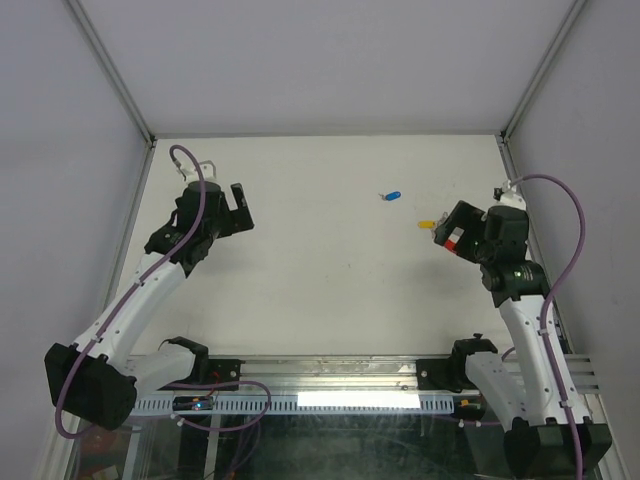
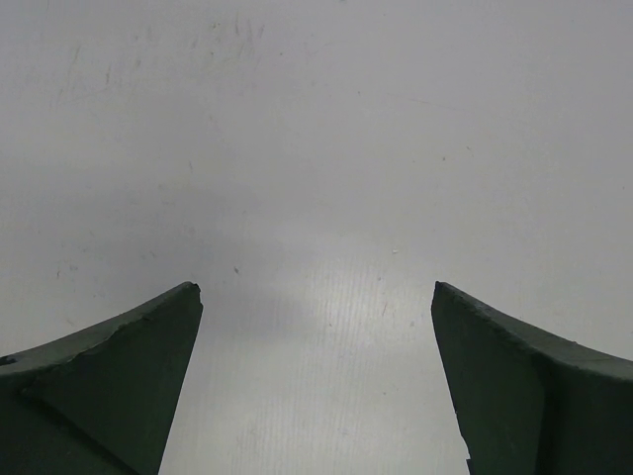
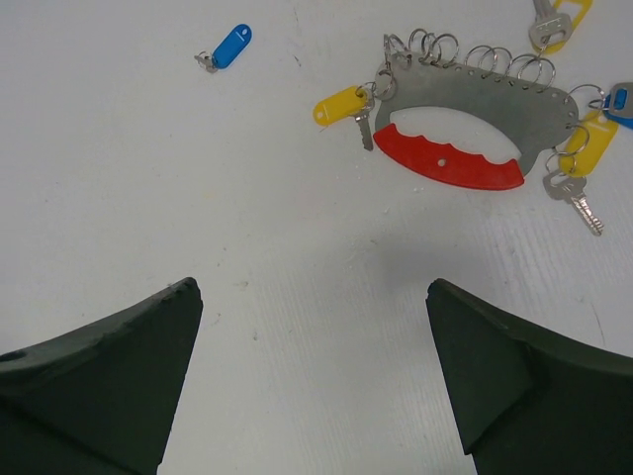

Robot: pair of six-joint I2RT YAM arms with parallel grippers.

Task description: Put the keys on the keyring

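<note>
A loose blue-headed key [image 3: 229,47] lies alone on the white table; it also shows in the top view [image 1: 392,195]. A grey metal key holder [image 3: 495,94] with a red grip carries several silvery wire keyrings [image 3: 435,45] along its edge. A yellow-headed key [image 3: 336,104] hangs on one ring at its left end, and yellow and blue keys [image 3: 584,148] hang at its right end. My right gripper [image 3: 312,287] is open and empty, near and short of the holder. My left gripper [image 2: 315,287] is open and empty over bare table at the far left [image 1: 228,205].
White enclosure walls with metal corner posts [image 1: 110,75] stand round the table. The right arm [image 1: 515,280] partly covers the holder in the top view, where only the yellow key [image 1: 426,224] and a bit of red show.
</note>
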